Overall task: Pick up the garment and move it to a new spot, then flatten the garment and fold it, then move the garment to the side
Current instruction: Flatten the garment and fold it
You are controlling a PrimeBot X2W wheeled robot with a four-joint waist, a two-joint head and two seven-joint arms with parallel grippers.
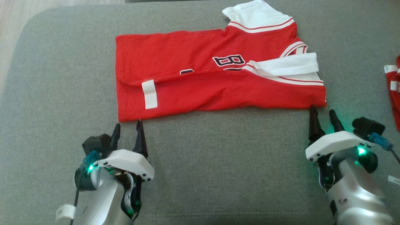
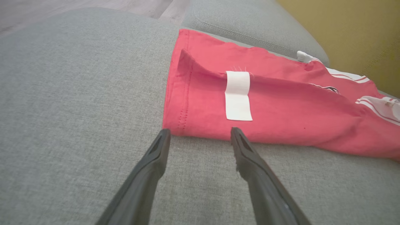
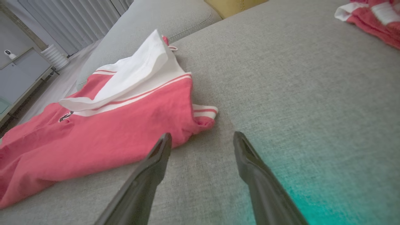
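Red shirt (image 1: 203,90) with white striped sleeves and white tag (image 1: 149,94) on grey couch (image 1: 200,162), black fingers (image 1: 140,136).

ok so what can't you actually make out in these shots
- Print on the shirt: head view, the folded-over flap covers its lower part.
- Second red garment: head view, cut off by the right edge; right wrist view, by the top corner.
- White tag: left wrist view, any writing too small to tell.

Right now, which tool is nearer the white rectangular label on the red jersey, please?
Left. The left tool sits just below the white rectangular label, off the red jersey's hem; the right tool is by the opposite sleeve end.
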